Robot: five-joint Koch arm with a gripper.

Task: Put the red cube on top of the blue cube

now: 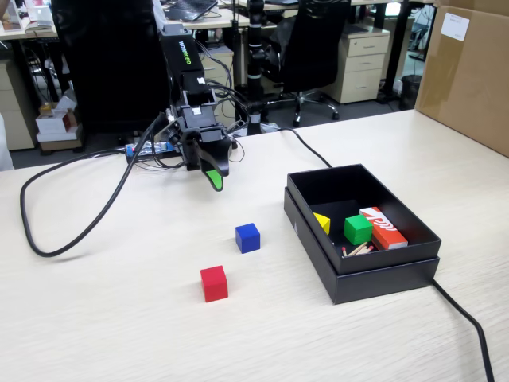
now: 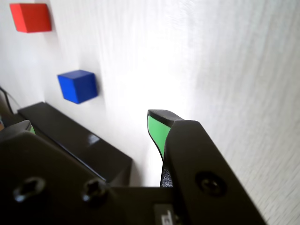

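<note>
A robot arm stands near the table's (image 1: 95,318) far edge, its hand (image 1: 213,177) hanging just above the surface with nothing in it; whether its jaws are parted cannot be told. The red cube (image 1: 214,283) sits toward the near edge. The blue cube (image 1: 247,237) lies near it, apart. A black box (image 1: 374,278) stands toward the right edge.

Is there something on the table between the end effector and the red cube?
Yes, in the fixed view the blue cube sits roughly between the end effector and the red cube, slightly to the right.
</note>
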